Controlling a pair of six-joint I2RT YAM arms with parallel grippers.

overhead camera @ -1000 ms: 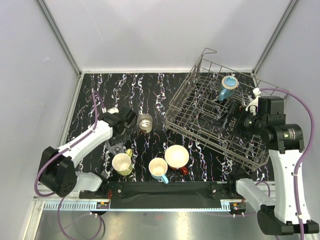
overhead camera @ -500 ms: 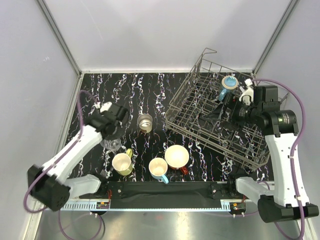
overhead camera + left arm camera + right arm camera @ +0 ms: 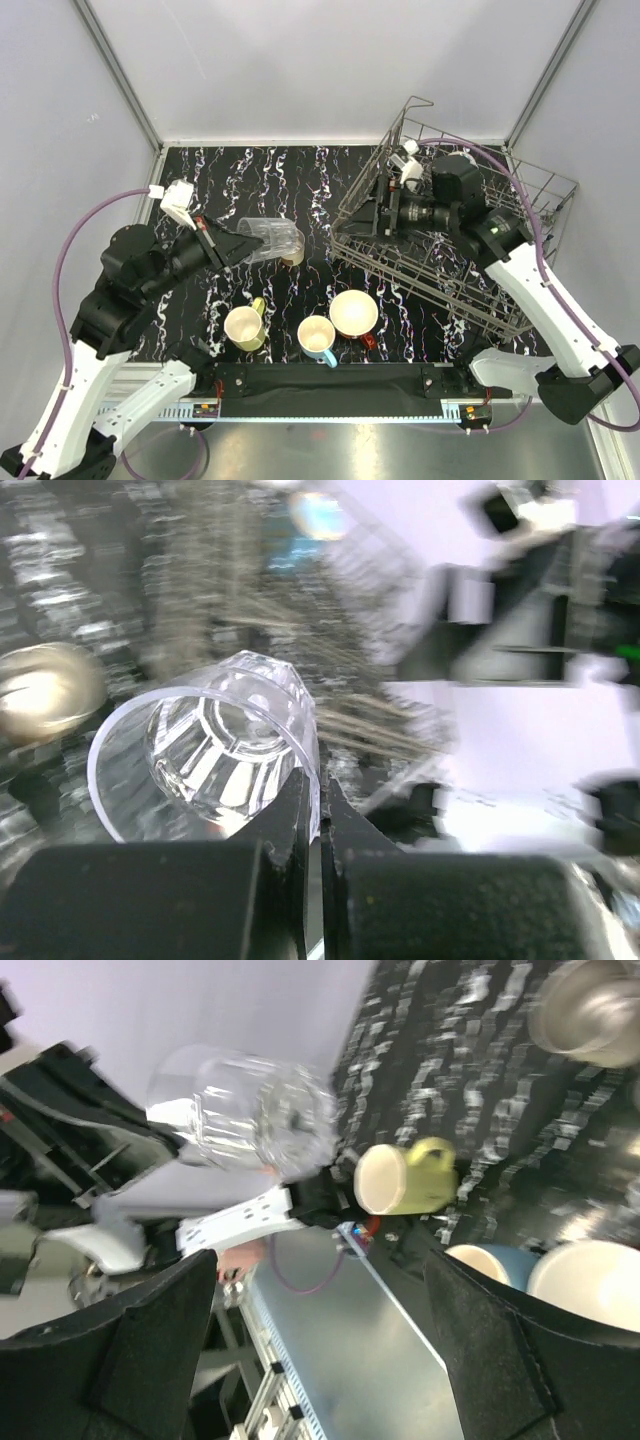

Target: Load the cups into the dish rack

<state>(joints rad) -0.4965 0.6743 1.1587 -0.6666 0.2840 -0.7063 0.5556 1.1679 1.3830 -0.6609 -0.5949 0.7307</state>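
My left gripper (image 3: 238,246) is shut on the rim of the clear tumbler (image 3: 272,240), which hangs on its side above the table. In the left wrist view the two fingers pinch the wall of the tumbler (image 3: 205,742) at my left gripper (image 3: 318,798). My right gripper (image 3: 368,212) hovers open and empty over the left end of the dish rack (image 3: 505,305). On the table stand a yellow-green cup (image 3: 243,327), a light-blue cup (image 3: 318,338), a wide cream mug with a red handle (image 3: 354,313) and a steel cup (image 3: 294,257), the last partly behind the tumbler.
The right wrist view looks past my right gripper (image 3: 320,1260) at the tumbler (image 3: 250,1110), the yellow-green cup (image 3: 405,1178) and the metal front rail. The rack sits slanted at the right, against the wall. A blurred blue cup (image 3: 318,515) shows in the rack.
The left gripper closed on the tumbler and lifted it off the table, up and to the right. The right arm swung left across the rack, away from the teal cup.
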